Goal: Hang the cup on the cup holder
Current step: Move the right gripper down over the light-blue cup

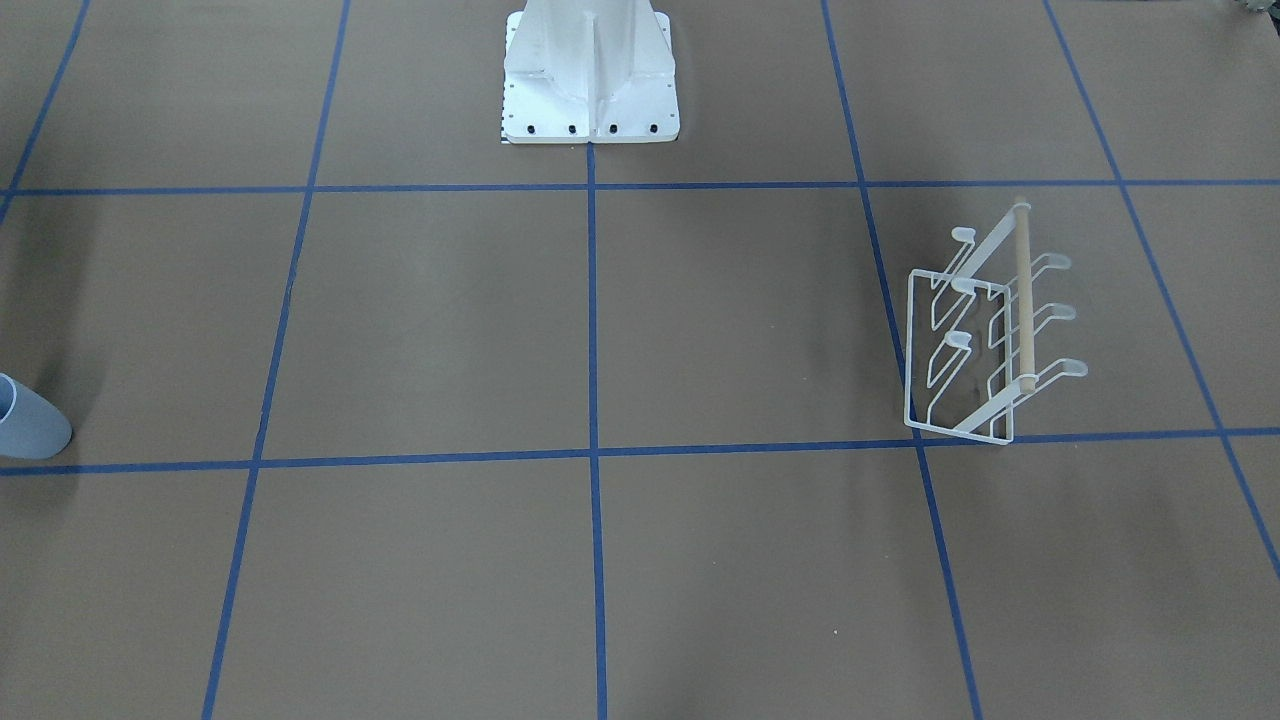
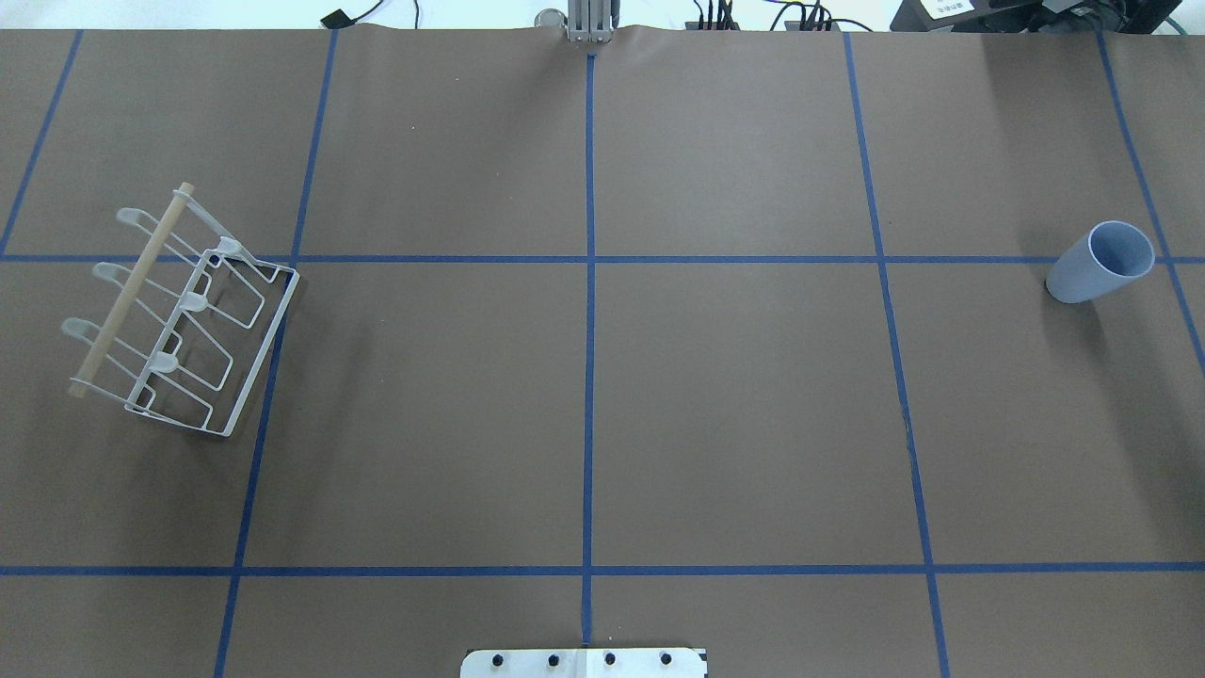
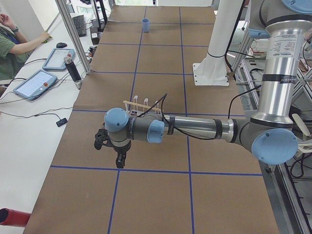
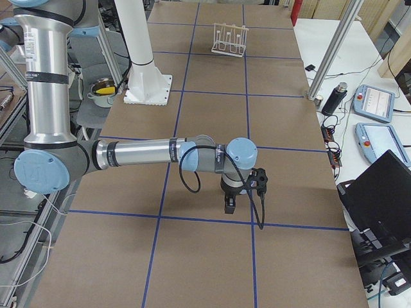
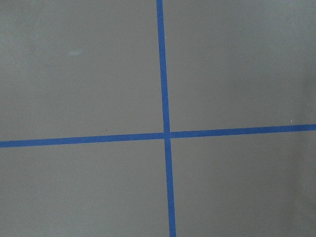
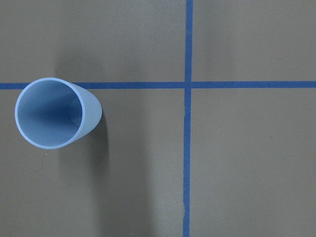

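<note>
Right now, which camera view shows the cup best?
The right wrist view: the cup is large, upright, its open mouth clear. Overhead shows it small; the front view cuts it at the edge; the left side view shows it tiny. The others miss it.

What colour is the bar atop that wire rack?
The bar on the white wire rack is light tan wood, clearest in the overhead view.

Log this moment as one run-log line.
stage: not started | cup: upright, robot's right | cup holder: robot's left, prongs empty | left gripper, right gripper: hovering, state unclear
</note>
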You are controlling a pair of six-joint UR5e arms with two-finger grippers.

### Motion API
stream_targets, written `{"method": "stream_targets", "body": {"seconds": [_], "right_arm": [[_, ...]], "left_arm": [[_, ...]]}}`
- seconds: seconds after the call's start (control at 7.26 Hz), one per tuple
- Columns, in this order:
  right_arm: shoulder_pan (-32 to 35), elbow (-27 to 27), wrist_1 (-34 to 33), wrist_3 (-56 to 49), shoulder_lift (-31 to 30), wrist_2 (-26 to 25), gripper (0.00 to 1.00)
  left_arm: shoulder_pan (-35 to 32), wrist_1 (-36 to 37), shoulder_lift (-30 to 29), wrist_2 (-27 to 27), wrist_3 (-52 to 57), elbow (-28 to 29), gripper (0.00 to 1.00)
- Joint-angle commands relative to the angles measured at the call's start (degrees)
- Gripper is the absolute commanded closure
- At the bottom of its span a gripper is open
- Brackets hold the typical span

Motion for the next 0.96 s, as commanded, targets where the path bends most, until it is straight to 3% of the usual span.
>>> {"method": "stream_targets", "body": {"seconds": [0.0,0.41,0.55,0.83], "right_arm": [[0.0,0.0,0.1,0.4,0.1,-0.2,0.0],[0.0,0.8,0.7,-0.3,0.4,-1.0,0.0],[-1.7,0.7,5.0,0.3,0.9,-1.3,0.0],[-6.3,0.2,15.1,2.2,2.3,-8.6,0.0]], "left_arm": [[0.0,-0.1,0.4,0.0,0.0,-0.1,0.01],[0.0,0.0,0.3,-0.2,0.0,-0.1,0.01],[0.0,-0.1,0.2,-0.3,0.0,-0.4,0.01],[0.0,-0.6,-0.1,-0.8,0.0,-1.9,0.01]]}}
